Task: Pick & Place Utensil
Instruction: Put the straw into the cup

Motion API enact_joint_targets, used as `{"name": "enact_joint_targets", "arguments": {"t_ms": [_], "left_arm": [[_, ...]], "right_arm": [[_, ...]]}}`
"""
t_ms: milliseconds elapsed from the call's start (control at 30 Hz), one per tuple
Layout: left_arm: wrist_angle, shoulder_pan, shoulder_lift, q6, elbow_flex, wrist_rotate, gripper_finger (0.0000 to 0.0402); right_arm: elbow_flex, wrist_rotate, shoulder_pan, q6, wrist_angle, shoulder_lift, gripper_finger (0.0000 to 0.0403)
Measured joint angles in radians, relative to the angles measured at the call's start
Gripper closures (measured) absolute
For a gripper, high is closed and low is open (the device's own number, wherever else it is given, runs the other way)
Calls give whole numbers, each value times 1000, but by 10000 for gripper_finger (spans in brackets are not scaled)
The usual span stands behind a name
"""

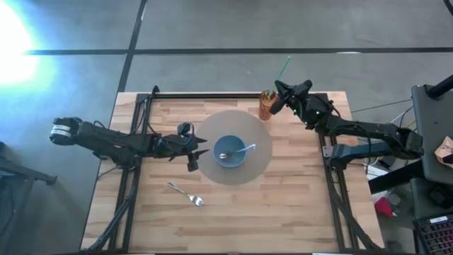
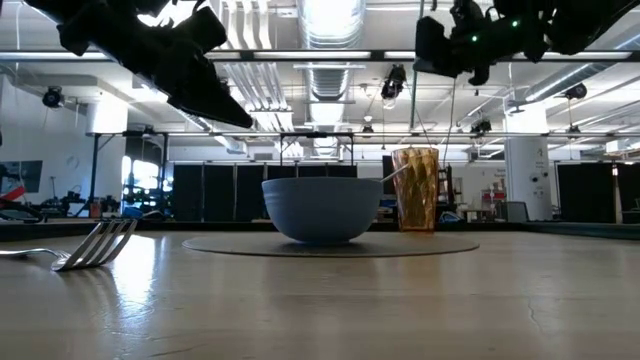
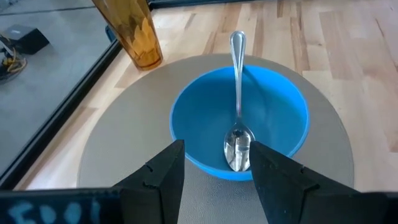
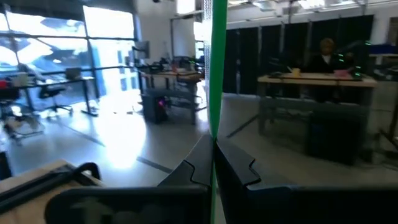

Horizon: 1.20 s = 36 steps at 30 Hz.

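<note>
1. Nearest the bench's (image 1: 297,205) front edge: fork (image 1: 187,193), lying loose.
2. Mid-bench, on round mat (image 1: 249,173): blue bowl (image 1: 231,151) with spoon (image 1: 237,151) resting inside; left hand (image 1: 199,155) released, just beside the bowl.
3. Far edge: amber cup (image 1: 267,105); above it, right hand (image 1: 282,93) clenched on green straw (image 1: 283,69).

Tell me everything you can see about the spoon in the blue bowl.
The spoon looks like shiny metal, with a slim handle and an oval head. It lies tilted in the blue bowl: head low inside, handle propped on the rim and sticking out past it. Only the bowl touches it; the left gripper hangs open just short of it.
</note>
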Motion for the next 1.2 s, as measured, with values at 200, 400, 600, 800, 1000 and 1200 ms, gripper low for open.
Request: {"name": "enact_joint_targets", "arguments": {"t_ms": [200,400,600,800,1000,1200], "left_arm": [[-39,0,0,-28,-1,0,227],[-69,0,0,-53,-1,0,227],[-94,0,1,-73,-1,0,227],[-95,0,1,-80,-2,0,227],[-98,0,1,-80,-3,0,227],[-97,0,1,-76,-3,-4,227]], "right_arm": [[-4,45,-5,-19,0,56,394],[-4,49,-29,61,-1,121,394],[-4,49,-55,144,-3,176,394],[-4,49,-56,182,-15,207,394],[-2,79,-56,239,-123,202,394],[10,77,-53,251,-197,201,394]]}}
